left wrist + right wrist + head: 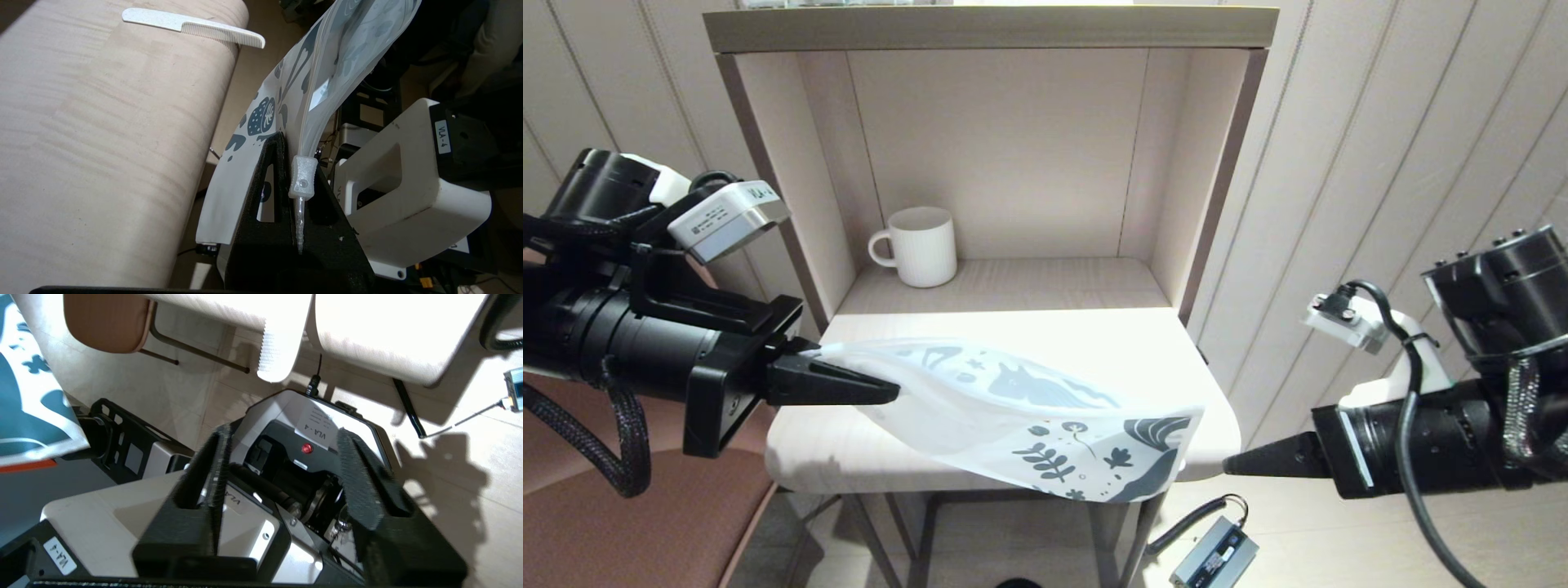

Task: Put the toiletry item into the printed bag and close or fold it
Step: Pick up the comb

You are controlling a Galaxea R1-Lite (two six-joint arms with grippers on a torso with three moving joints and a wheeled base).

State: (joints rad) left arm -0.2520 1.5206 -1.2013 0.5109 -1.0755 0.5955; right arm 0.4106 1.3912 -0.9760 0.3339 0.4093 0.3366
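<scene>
Left pincer [882, 390] clamped on leaf-printed white bag [1013, 416] at its zip end, right pincer [282, 465] apart, slim white comb [192, 26] overhanging bench [102, 122] edge

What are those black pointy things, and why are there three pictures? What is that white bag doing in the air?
The black pointy things are a robot's two arms, each ending in a pincer that grabs like fingers. One picture comes from a camera on the robot's head, looking down at a small table. The other two come from cameras on its wrists, just behind each pincer.

The left pincer is shut on the zip end of the bag, holding it up over the table. The right pincer is open and holds nothing; it waits low beside the table's edge.

A white comb lies on the table, one end poking past the edge. A mug stands on the shelf behind.
</scene>
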